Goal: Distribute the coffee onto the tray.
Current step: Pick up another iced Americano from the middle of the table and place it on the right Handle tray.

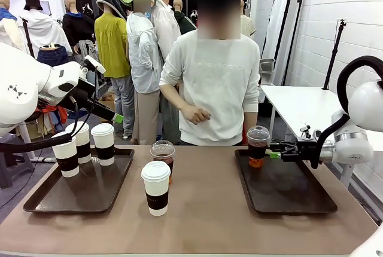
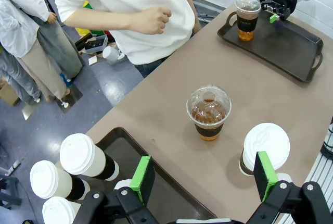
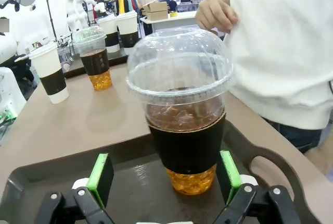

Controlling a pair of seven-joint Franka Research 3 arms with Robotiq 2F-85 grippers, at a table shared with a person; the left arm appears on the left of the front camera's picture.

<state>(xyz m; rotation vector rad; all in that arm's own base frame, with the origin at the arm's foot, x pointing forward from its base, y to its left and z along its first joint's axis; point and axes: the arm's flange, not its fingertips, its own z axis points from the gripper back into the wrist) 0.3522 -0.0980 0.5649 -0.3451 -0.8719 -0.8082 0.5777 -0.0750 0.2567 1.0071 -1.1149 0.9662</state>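
Note:
The coffee is spread over the table. Three white lidded paper cups (image 1: 84, 143) stand on the left tray (image 1: 36, 200). One more paper cup (image 1: 156, 188) and a clear dome-lidded cup (image 1: 162, 154) stand on the bare table between the trays. A second dome cup (image 1: 258, 146) stands upright at the far left corner of the right tray (image 1: 299, 200). My right gripper (image 1: 274, 153) is level with it, open. In the right wrist view that cup (image 3: 182, 130) sits between the green pads (image 3: 101, 174). My left gripper (image 1: 112, 115) hangs open above the left tray.
A person in a white sweater (image 1: 215, 83) stands at the far edge of the table, one hand (image 1: 194, 113) held at the waist. Clothed mannequins stand behind. In the left wrist view, bare tabletop (image 2: 171, 83) lies around the middle dome cup (image 2: 208, 112).

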